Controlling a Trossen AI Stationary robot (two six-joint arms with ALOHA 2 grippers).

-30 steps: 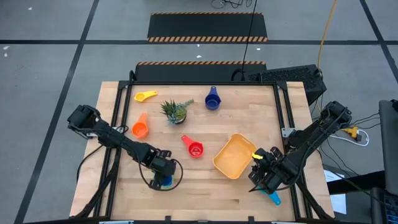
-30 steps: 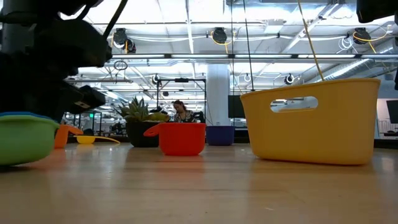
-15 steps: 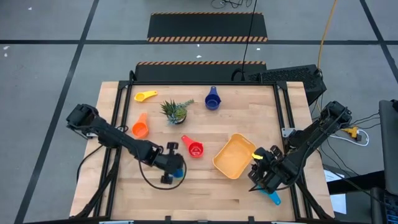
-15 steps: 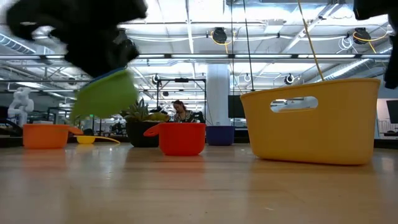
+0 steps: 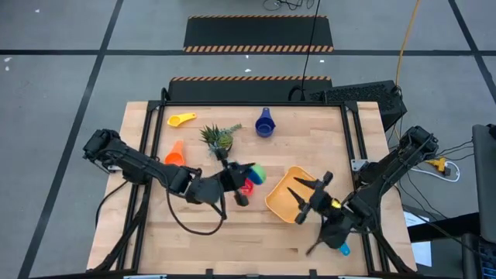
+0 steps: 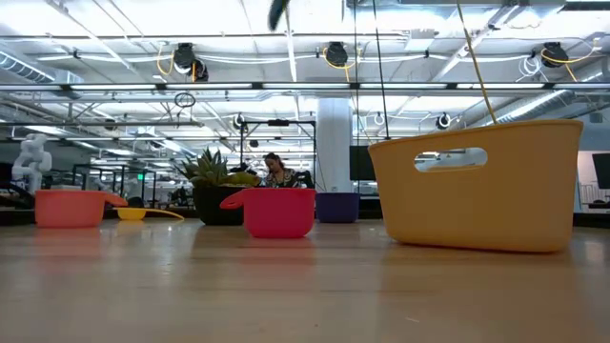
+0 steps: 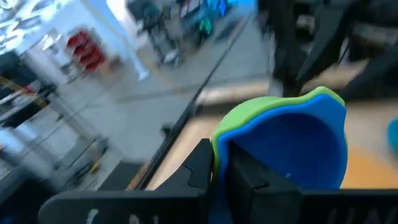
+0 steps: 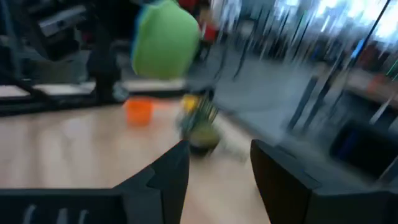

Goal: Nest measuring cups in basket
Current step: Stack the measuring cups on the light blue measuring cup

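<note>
Shallow orange-yellow plastic basket (image 5: 291, 194) on table right of centre, empty as far as seen.

Left gripper (image 5: 246, 177) clamped on green round plastic cup (image 5: 256, 173) with blue plastic cup (image 7: 292, 146) nested inside; pair in air over red cup (image 5: 246, 187), just beside basket.

Right gripper (image 5: 304, 195) over basket's near edge, fingers apart, holding nothing.

Step, by my reading: carrying nested pair toward far side of table. Next: lower near dark blue cup, release.

Orange (image 5: 174, 159), yellow (image 5: 182, 119), dark blue (image 5: 265, 124) cups still out on table.

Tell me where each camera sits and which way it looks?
High: above the table, looking down; shows both arms, left hand, right hand.
Low: at tabletop height, looking across at the basket; no hand visible.
Left wrist: past its fingers holding the green cup.
Right wrist: past its open fingers; also sees the green cup.
</note>
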